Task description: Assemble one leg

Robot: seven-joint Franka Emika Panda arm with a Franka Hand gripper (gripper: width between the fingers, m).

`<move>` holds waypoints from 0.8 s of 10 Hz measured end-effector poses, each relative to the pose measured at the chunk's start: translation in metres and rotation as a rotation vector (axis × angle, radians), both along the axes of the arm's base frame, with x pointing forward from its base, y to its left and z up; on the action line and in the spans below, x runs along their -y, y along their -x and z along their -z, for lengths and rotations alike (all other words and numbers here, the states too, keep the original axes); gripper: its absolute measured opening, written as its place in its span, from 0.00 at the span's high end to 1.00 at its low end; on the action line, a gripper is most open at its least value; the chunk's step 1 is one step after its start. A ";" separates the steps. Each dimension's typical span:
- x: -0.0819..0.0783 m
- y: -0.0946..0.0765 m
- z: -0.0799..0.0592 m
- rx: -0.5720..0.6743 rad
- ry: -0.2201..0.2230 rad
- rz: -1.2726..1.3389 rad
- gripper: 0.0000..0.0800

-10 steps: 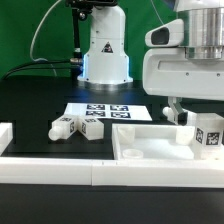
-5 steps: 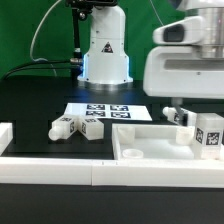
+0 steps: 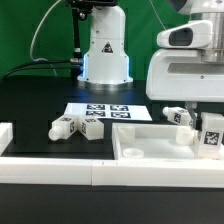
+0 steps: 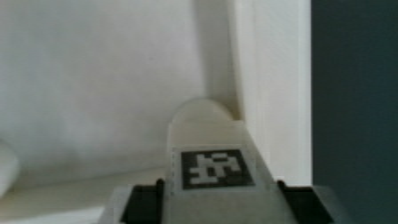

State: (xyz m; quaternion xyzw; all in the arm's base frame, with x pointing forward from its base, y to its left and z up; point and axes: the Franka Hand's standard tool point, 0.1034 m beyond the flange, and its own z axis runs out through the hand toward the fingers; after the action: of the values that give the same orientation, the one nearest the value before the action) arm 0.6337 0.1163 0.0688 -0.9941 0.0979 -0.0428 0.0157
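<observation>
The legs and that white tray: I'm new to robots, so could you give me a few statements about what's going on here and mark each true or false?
1. Two legs lie on the black table at the exterior view's left. True.
2. The marker board stands upright in the tray. False: it lies flat on the table, behind the tray.
3. The gripper is above the tray's far end at the exterior view's right. True.
4. The tray is black. False: it is white, with a raised rim.
5. The wrist view shows a tagged leg between the fingers. True.
</observation>
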 end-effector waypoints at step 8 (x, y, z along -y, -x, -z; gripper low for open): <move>0.001 -0.005 0.000 -0.051 -0.155 1.173 0.64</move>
State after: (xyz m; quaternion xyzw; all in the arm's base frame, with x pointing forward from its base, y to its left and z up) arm 0.6391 0.1149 0.0688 -0.7707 0.6343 -0.0133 0.0595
